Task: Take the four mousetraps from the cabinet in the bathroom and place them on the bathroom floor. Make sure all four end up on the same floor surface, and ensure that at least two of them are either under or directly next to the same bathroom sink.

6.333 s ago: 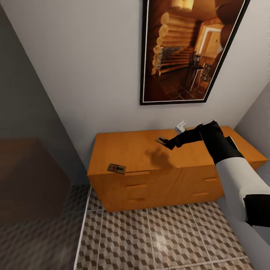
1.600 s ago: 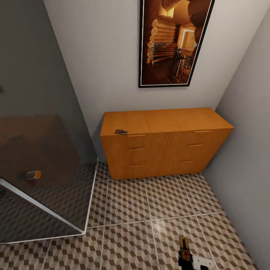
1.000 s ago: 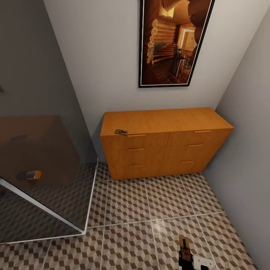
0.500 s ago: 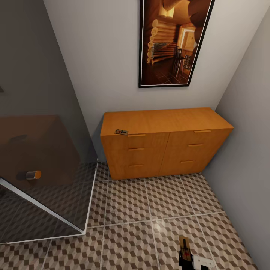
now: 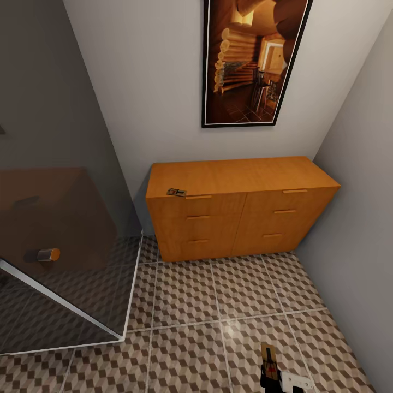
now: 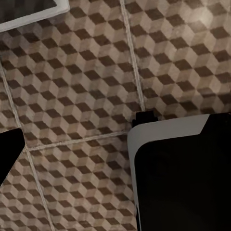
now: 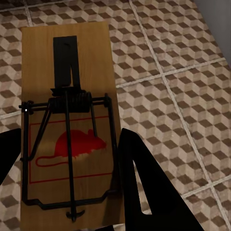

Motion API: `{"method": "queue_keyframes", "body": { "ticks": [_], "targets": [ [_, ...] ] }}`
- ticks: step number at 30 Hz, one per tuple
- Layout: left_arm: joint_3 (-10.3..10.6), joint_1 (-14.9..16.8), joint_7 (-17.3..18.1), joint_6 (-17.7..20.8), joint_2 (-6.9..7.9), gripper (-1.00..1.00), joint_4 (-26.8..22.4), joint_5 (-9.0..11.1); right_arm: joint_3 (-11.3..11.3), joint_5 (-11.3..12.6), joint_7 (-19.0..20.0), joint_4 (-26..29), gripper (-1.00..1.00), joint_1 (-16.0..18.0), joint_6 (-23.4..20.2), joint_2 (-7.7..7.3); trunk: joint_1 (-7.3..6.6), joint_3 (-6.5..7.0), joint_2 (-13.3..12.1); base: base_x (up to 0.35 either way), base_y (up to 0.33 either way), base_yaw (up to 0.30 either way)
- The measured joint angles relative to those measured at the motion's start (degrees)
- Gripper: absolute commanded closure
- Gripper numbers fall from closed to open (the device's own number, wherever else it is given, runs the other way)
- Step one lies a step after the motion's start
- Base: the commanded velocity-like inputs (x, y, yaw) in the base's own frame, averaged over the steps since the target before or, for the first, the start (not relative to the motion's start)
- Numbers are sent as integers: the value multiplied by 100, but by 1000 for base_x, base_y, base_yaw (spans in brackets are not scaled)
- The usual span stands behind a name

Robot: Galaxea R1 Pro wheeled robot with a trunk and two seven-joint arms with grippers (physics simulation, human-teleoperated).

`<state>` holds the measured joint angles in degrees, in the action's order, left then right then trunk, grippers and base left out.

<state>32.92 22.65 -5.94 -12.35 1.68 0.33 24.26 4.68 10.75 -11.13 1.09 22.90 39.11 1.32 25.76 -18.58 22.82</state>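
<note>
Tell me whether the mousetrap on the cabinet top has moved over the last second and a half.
No. The mousetrap sits at the cabinet top's front left edge, just left of the top-left drawer handle, as before.

**Cabinet top and tiled floor: what each is carrying**

The cabinet (image 5: 240, 207) is standing in the middle of the head view, against the back wall, on the bathroom floor (image 5: 218, 305). One mousetrap (image 5: 176, 192) is lying flat on its plain top, near the top's left front corner, just beside the front edge. The remaining top is showing bare orange-brown wood.

The floor is filling the lower half of the frame with its cube-patterned tiles and pale grout lines. At the lower left, a white-edged glass enclosure (image 5: 65, 305) is resting on the tiles, a strip of tiles away from the cabinet's left foot.
</note>
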Motion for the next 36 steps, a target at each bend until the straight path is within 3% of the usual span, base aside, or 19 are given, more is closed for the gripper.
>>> {"method": "queue_keyframes", "body": {
  "ticks": [7,25,36],
  "targets": [
    [-9,1,-333,-41,-1,-100,-236,2,-5,0,-5,0,100,0,-3,-2,0,0,0,0,0,0],
    [-26,0,-458,4,2,-100,-1079,7,1,-1,-6,0,100,0,-9,6,0,0,0,0,0,0],
    [-43,-1,-800,76,2,-100,-1803,0,1,-1,-2,0,100,0,-9,7,0,0,0,0,0,0]
  ]
}}
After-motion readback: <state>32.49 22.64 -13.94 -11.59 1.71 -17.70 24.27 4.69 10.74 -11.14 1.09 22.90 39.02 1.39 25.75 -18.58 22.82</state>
